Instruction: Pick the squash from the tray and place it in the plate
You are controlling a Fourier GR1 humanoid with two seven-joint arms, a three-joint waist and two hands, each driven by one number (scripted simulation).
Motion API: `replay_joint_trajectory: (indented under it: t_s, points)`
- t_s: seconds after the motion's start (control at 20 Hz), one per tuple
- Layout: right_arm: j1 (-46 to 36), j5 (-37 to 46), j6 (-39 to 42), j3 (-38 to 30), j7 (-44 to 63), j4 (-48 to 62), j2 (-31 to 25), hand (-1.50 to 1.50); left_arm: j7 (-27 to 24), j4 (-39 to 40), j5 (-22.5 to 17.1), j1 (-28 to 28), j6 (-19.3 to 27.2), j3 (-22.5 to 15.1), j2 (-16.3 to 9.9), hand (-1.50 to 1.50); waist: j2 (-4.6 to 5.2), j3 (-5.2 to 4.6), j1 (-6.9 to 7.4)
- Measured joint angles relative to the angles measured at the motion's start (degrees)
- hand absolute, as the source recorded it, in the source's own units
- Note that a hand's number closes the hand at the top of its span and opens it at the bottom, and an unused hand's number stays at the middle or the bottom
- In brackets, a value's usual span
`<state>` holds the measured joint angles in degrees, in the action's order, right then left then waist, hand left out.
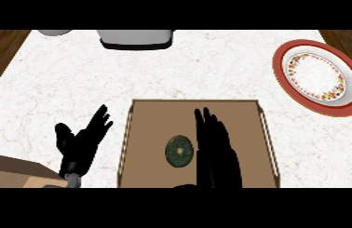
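Observation:
A dark green, round squash (179, 151) lies in the middle of the brown tray (154, 124) on the white counter. My right hand (216, 150) hovers over the tray just right of the squash, fingers straight and pointing away from me, holding nothing. A little left of the tray my left hand (81, 141) rests over the counter, open with fingers up. The plate (314, 76), white with a red rim and a flowered band, sits at the far right of the counter, well away from both hands.
A grey appliance (136, 38) stands at the counter's far edge, with a pale round object (55, 32) to its left. A light brown box corner (24, 171) shows at the lower left. Dark wood shows beyond the counter's far corners.

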<state>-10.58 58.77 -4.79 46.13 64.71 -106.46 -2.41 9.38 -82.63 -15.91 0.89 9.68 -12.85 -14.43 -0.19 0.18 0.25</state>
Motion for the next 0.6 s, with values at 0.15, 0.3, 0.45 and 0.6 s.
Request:
replay_joint_trajectory:
  t_s: [0.15,0.3,0.45,0.6]
  points:
    - [-1.0,-0.4,-0.9,0.9,0.0,3.0,0.9,-1.50,1.2,0.0,0.6,-0.9,0.2,0.4,0.3,0.00,0.04,-0.03,0.04]
    - [-1.4,0.1,-1.7,2.9,0.8,4.2,1.3,-1.50,1.5,0.2,1.0,-1.3,0.0,0.6,0.8,0.00,0.06,-0.06,0.01]
    - [-1.7,0.8,-1.8,2.3,0.7,6.5,1.5,-1.50,1.6,0.6,1.3,-1.5,-0.2,1.0,1.0,0.00,0.07,-0.08,-0.01]
    - [-2.7,1.0,-1.9,1.8,1.2,9.2,1.6,-1.50,1.1,0.4,1.6,-1.1,-0.6,1.2,1.2,0.00,0.06,-0.07,0.07]
